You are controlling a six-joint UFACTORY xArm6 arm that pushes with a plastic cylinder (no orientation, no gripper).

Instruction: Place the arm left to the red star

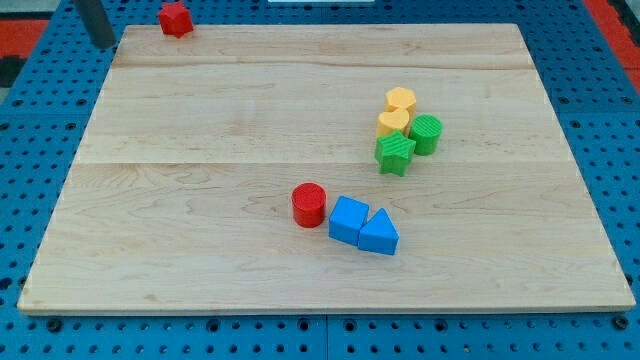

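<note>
The red star sits at the top left, right at the top edge of the wooden board. My rod comes down at the far top left and my tip rests just off the board's top-left corner, left of the red star and a little below it, with a clear gap between them.
A red cylinder stands near the middle, with a blue cube and a blue triangle to its right. At the right stands a cluster: a yellow hexagon, a yellow heart, a green cylinder, a green star.
</note>
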